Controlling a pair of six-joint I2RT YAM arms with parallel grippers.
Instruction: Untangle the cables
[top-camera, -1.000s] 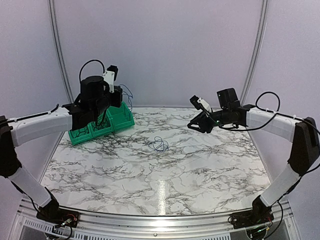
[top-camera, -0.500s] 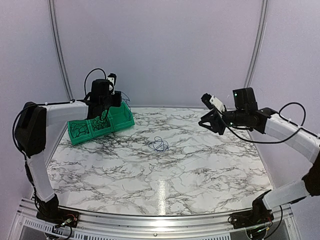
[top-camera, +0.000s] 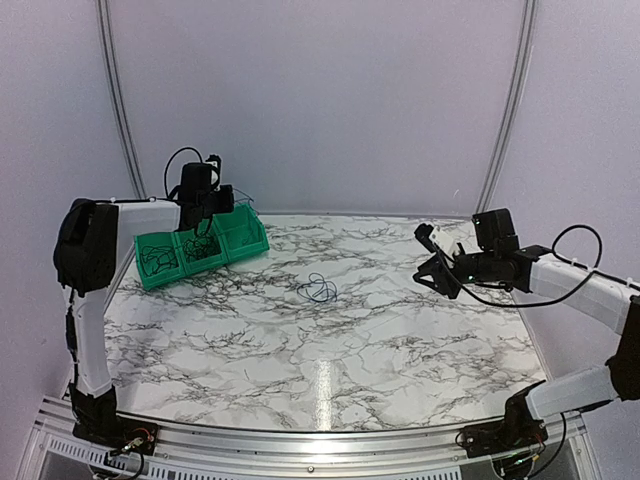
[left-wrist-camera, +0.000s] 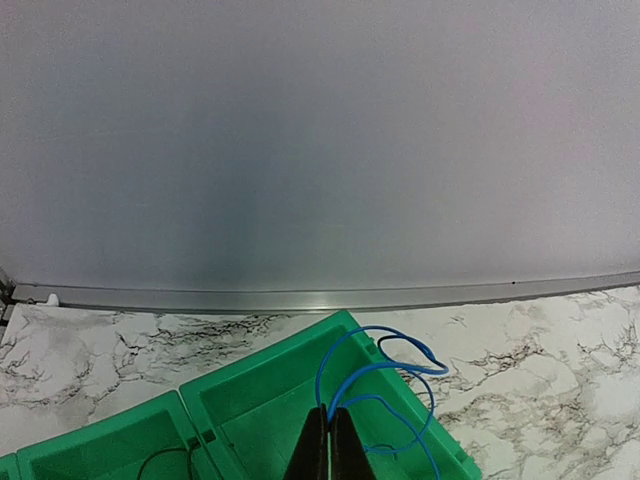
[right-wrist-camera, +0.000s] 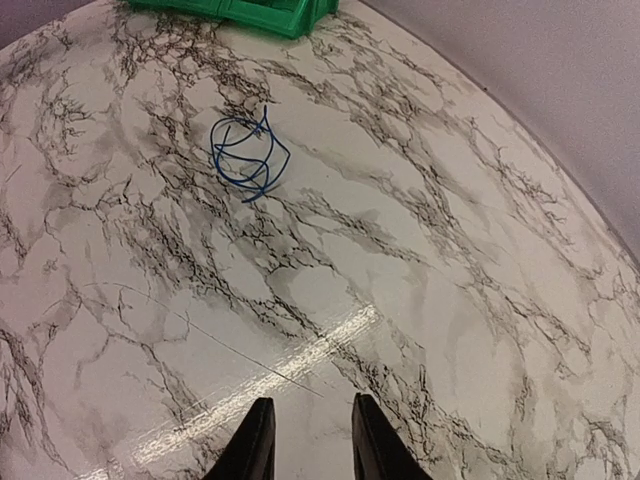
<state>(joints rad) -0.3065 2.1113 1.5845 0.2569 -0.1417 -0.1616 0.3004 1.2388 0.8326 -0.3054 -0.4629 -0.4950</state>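
Broadly, the sorting looks well past halfway; the table fills the lower part of the top view, and the bin, green, sits at its upper left near the back wall; its left and middle compartments each hold dark cables, so those seem already separated and put away; the left gripper hangs over the bin's right-hand compartment with its fingers pressed together, pinching a blue cable whose loops curl up and to the right of the tips; dropping it there is, I judge, the step in hand; the right gripper hovers at the right of the top view over bare marble, fingers spread a little with nothing between them; what remains is the blue coil lying alone near the middle of the table, well apart from both grippers and the bin; in the right wrist view it shows at upper left as a few overlapping loops, and whether it is one cable or two knotted together is too fine to tell; lifting it, and teasing it apart if needed, looks like the last job.
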